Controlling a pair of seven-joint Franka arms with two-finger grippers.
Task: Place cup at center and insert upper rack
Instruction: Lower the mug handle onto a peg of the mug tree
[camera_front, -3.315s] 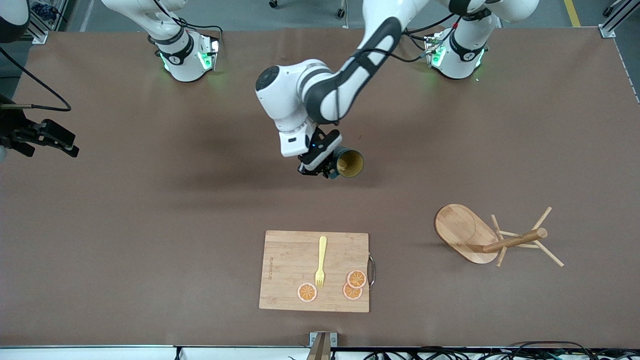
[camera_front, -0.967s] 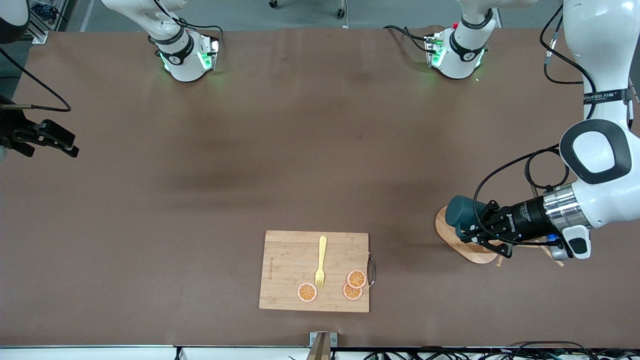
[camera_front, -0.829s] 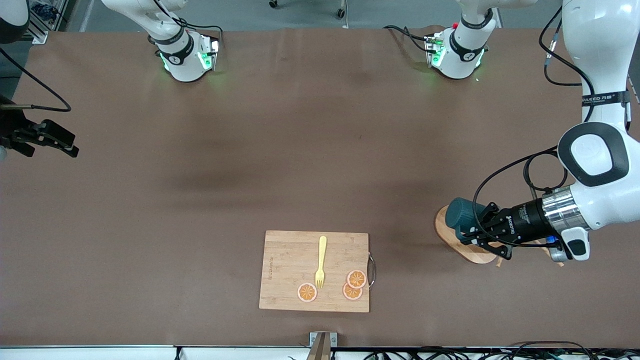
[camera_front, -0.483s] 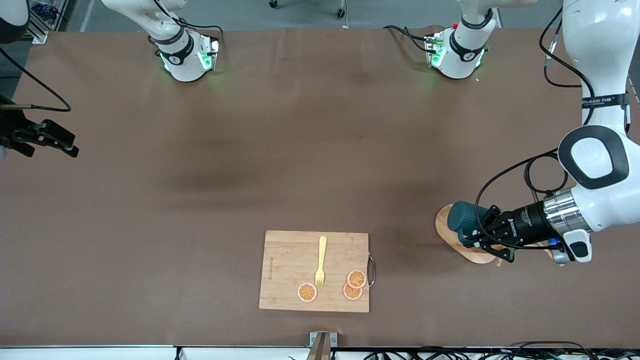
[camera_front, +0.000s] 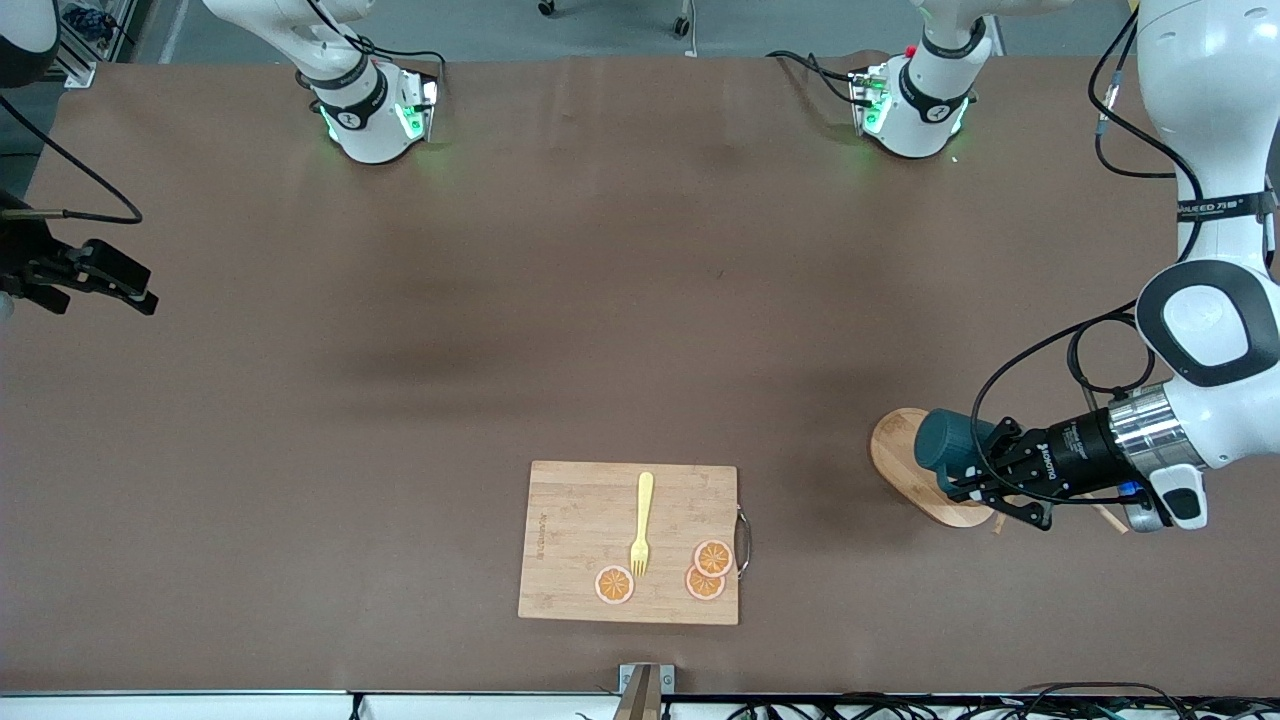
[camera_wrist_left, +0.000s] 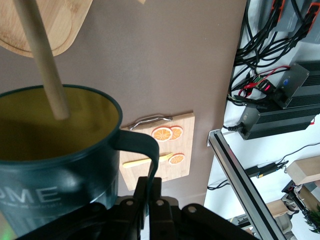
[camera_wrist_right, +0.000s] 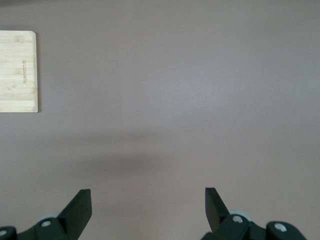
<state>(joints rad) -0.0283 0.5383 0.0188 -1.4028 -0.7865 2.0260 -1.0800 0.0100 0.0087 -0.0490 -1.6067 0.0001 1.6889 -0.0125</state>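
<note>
Cup, handle pinched by left end effector, apparently over upper rack.

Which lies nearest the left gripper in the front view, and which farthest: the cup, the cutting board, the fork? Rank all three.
From the left gripper, over the rack at the left arm's end:
1. Cup: held in it.
2. Cutting board: mid-table, near the camera.
3. Fork: on the board, past its nearest edge.

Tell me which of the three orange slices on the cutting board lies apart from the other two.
The orange slice just below the fork's tines, toward the right arm's end of the cutting board. The other two overlap each other beside the board's metal handle.
</note>
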